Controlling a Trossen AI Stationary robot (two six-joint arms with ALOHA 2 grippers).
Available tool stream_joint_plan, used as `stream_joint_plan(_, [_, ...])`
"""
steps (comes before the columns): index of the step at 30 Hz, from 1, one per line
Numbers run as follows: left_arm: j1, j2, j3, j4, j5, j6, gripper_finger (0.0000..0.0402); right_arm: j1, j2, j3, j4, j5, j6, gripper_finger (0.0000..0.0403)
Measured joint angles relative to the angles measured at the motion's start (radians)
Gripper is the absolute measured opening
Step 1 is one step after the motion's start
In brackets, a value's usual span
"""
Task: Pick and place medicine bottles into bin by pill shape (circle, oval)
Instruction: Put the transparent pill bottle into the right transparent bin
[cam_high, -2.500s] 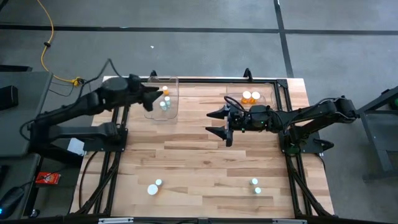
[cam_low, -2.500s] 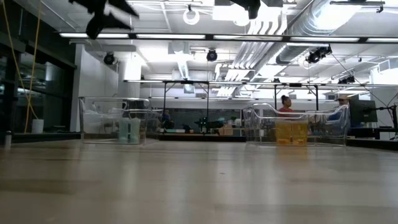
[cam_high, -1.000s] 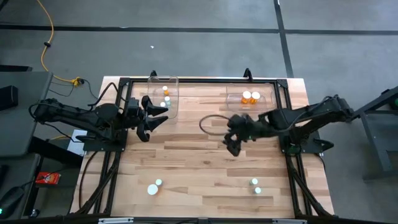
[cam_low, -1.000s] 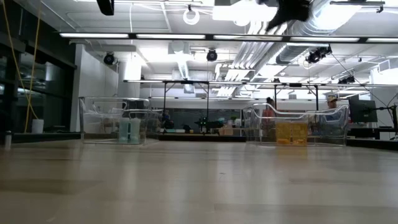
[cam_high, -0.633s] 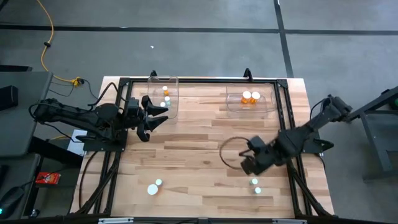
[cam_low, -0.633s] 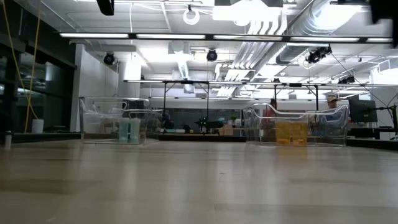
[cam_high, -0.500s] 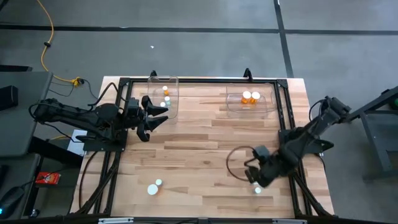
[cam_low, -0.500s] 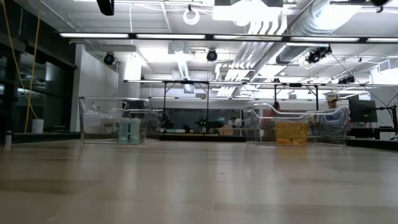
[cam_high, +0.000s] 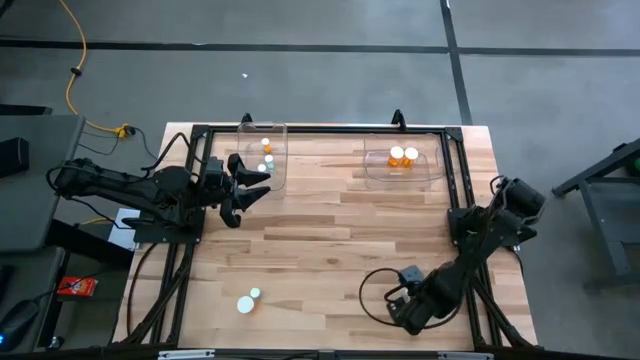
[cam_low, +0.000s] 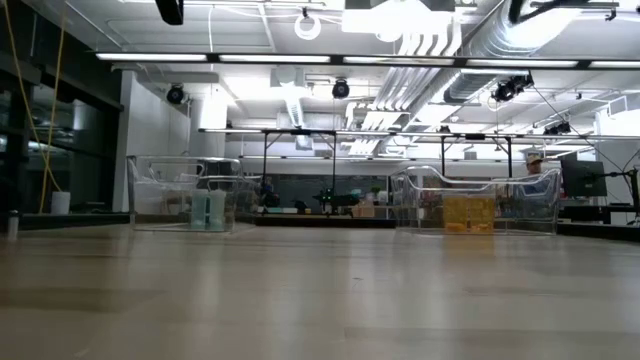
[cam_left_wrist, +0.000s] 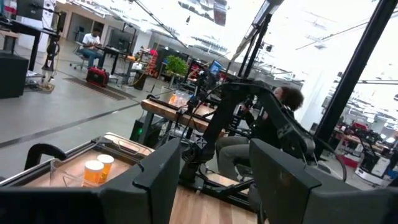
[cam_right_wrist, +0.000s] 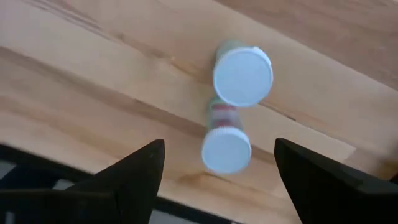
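Note:
Two medicine bottles with white caps show in the right wrist view: one upright (cam_right_wrist: 242, 76), one pale, red-labelled (cam_right_wrist: 226, 148) nearer the camera. Both rest on the wood. My right gripper (cam_right_wrist: 219, 152) (cam_high: 408, 308) hangs open above them near the front right, fingers pointing down on either side of the nearer bottle, touching nothing. In the high view it hides both. Two more bottles (cam_high: 248, 300) stand at the front left. My left gripper (cam_high: 252, 182) (cam_left_wrist: 214, 162) waits open and empty beside the left bin (cam_high: 262, 155).
The left clear bin holds two pale bottles and an orange one; the right clear bin (cam_high: 400, 160) (cam_low: 475, 205) at the far right holds two orange ones (cam_left_wrist: 93, 171). A black frame (cam_high: 460, 200) runs along the table's sides. A cable loop (cam_high: 375, 290) lies by the right gripper. People sit in the room beyond.
My right gripper has swung from the table's middle toward the near right corner and come down, rolling and tipping until it points down over the two bottles there. It has stayed open.

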Motion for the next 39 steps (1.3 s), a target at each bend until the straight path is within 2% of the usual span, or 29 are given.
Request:
stream_joint_plan(5, [0.0, 0.0, 0.0, 0.0, 0.0, 0.0, 0.0182, -0.005, 0.027, 0.0, 0.001, -0.001, 0.0, 0.0295])
stream_joint_plan(8, [0.0, 0.0, 0.0, 0.0, 0.0, 0.0, 0.0182, -0.006, 0.027, 0.0, -0.001, -0.009, -0.001, 0.0281])
stream_joint_plan(13, [0.0, 0.0, 0.0, 0.0, 0.0, 0.0, 0.0182, -0.005, 0.027, 0.0, -0.004, -0.051, -0.003, 0.0225])
stream_joint_plan(21, [0.0, 0.0, 0.0, 0.0, 0.0, 0.0, 0.0182, -0.005, 0.027, 0.0, -0.004, -0.042, -0.001, 0.0146])
stream_joint_plan(33, [0.0, 0.0, 0.0, 0.0, 0.0, 0.0, 0.0182, -0.006, 0.025, 0.0, -0.004, -0.041, -0.022, 0.0102])
stream_joint_plan(39, [0.0, 0.0, 0.0, 0.0, 0.0, 0.0, 0.0182, -0.005, -0.03, 0.008, -0.018, -0.037, -0.161, 0.0091])
